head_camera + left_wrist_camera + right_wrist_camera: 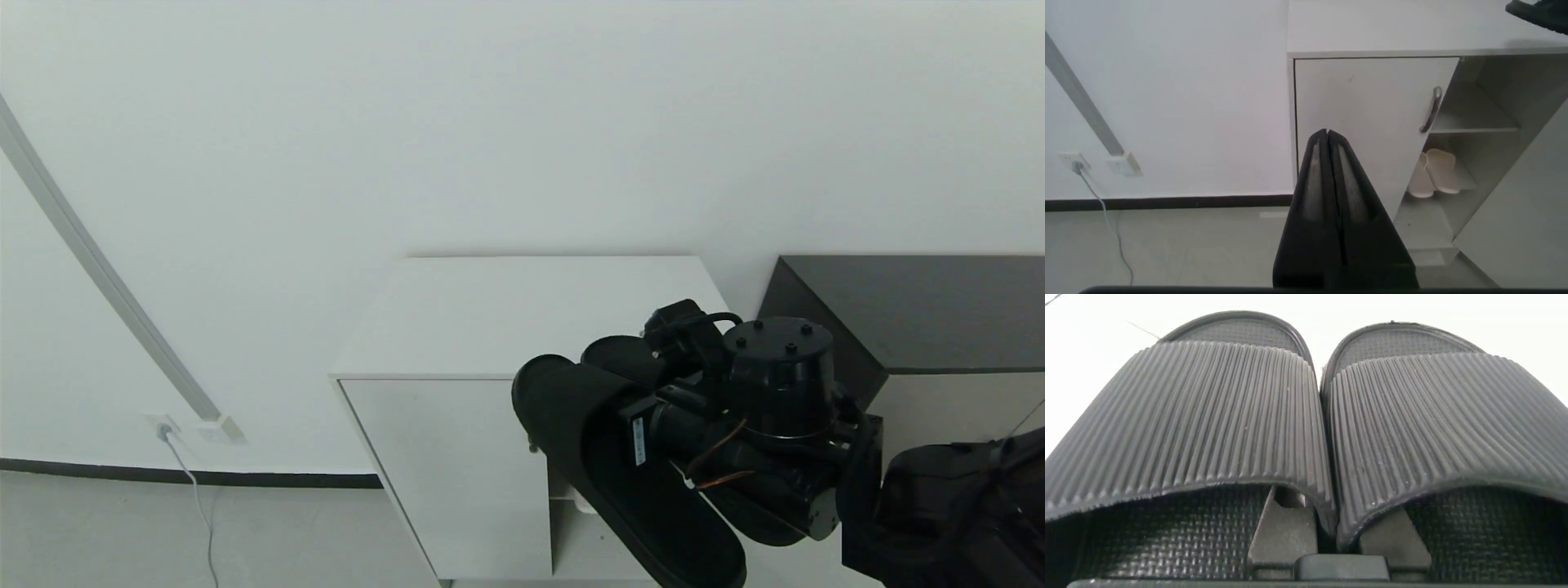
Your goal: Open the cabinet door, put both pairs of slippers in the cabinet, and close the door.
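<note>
Right pincer (645,418) hangs in the head view in front of the white cabinet (531,314), closed on a pair of black slippers (604,445) that lie side by side, toes tilted up toward the cabinet's top and heels down toward the floor (245,535). On the cabinet's left half a door (449,478) is shut, while to the right of it the inside is open, partly hidden by the slippers. A dark-topped surface (922,306) stands just beside the cabinet on the right, both against the white wall (490,122), and low on that wall to the left a socket (163,426) has a cable (196,500) running down to the floor. From the left wrist, the left pincer (1327,163) is pressed together with nothing between its fingers, held in the air before the cabinet (1372,24) and apart from it. Beyond it the shut door (1364,122) carries a handle (1431,110) at its inner edge, and the open half shows shelves, with pale slippers (1437,173) resting on a shelf (1470,184). One tip of the black slippers (1539,8) juts in above the cabinet's top corner. From the right wrist, the black slippers (1225,408) sit close up, ribbed straps touching, and the right pincer (1335,527) has one of its fingers (1282,535) under each strap, gripping the two inner edges between them.
</note>
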